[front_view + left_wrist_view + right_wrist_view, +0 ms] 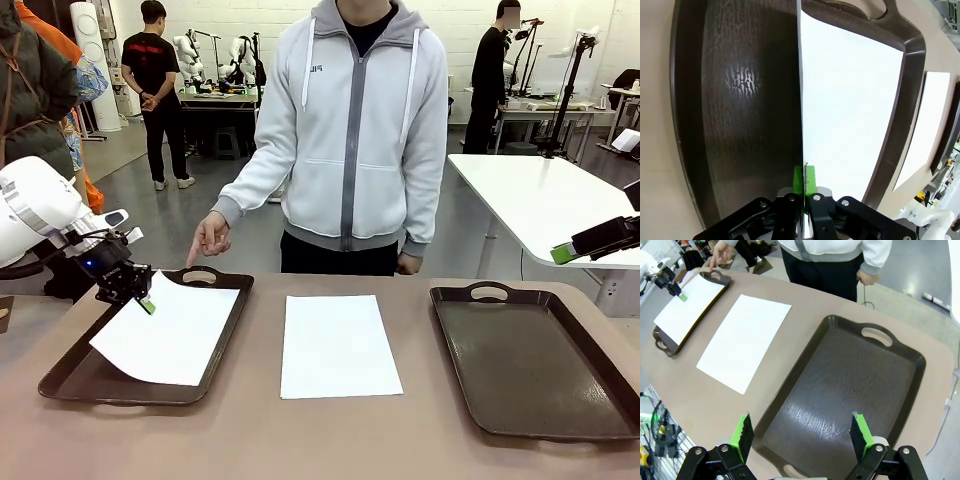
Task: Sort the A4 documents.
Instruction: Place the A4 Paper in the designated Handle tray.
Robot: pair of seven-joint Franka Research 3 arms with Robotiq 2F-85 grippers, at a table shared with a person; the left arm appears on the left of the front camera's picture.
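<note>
Surface (250, 440): tan with a rounded edge. Two trays and loose paper are carried on it. A person (350, 130) in a pale zipped hoodie is stood at its far side.

Right tray (530, 360): dark brown, with handles. It is set at the robot's right, and its grained floor is seen beneath the right claw.

Left tray (70, 378): dark brown, with handles. It is set at the robot's left, well apart from the right tray.

First A4 document (170, 330): a plain white sheet, placed askew over the left tray. One edge is raised and pinched, and the rest slopes down into the tray.

Second A4 document (338, 345): a plain white sheet, laid flat on the surface between the two trays and touching neither.

Right claw (802, 437): the green-padded fingers are spread fully apart and nothing is gripped. It is held above the near end of the right tray.

Left claw (146, 303): the fingers are pressed together on the edge of the first A4 document, above the left tray's far part.

Person's hand (210, 238): the forefinger is pointed down at the far handle of the left tray.
</note>
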